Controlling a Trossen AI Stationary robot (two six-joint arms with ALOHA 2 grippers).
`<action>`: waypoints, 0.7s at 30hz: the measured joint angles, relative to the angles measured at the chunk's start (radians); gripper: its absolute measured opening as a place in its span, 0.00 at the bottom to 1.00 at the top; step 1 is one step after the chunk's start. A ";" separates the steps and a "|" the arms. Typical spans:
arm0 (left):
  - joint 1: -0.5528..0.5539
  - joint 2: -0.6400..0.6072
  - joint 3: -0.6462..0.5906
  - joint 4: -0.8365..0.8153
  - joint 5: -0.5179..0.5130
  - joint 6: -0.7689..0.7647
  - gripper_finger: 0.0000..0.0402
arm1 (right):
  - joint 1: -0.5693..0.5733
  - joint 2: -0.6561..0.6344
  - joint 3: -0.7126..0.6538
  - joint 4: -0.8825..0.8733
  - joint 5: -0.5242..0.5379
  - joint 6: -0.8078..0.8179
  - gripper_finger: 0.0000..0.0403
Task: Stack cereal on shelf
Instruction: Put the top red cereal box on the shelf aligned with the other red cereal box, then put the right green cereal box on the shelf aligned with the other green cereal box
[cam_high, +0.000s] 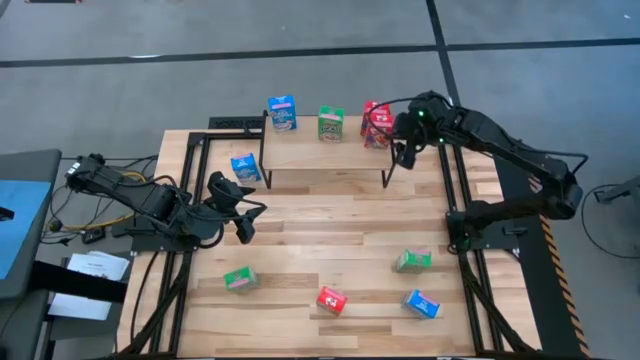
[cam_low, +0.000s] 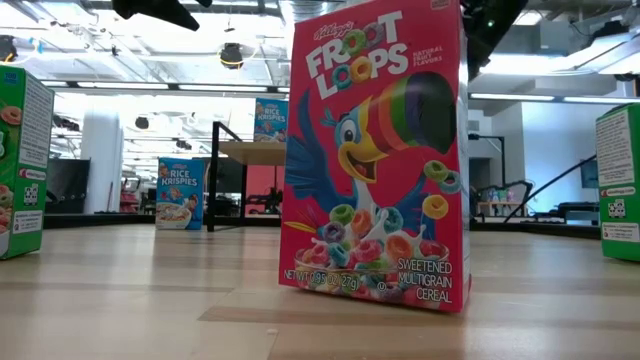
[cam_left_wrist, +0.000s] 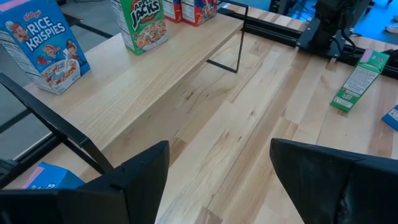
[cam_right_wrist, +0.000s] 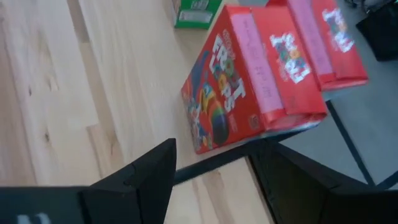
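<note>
Your left claw (cam_high: 238, 212) hangs wide and empty over the desk (cam_high: 330, 250), at the shelf's (cam_high: 320, 155) 8 o'clock. On the shelf stand blue (cam_high: 282, 113), green (cam_high: 331, 123) and two red boxes (cam_high: 376, 124). Your right claw (cam_high: 403, 152) hovers open at the reds' 4 o'clock, holding nothing.

Overhead looks down at a slant; low camera sits close behind a red box (cam_low: 375, 160).

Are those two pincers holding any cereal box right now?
No. The left pincer is open over bare tabletop; the right pincer is open beside the red boxes on the shelf, gripping nothing.
</note>
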 joint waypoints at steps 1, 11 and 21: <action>0.000 0.000 0.000 0.000 0.000 0.000 0.67 | 0.000 0.000 -0.001 0.006 0.000 0.000 0.65; 0.000 0.000 0.000 0.000 0.000 0.000 0.67 | -0.001 0.071 -0.002 0.029 0.001 0.006 0.65; 0.000 0.000 0.000 -0.001 0.000 0.014 0.67 | 0.000 0.016 -0.001 -0.033 0.035 0.059 0.65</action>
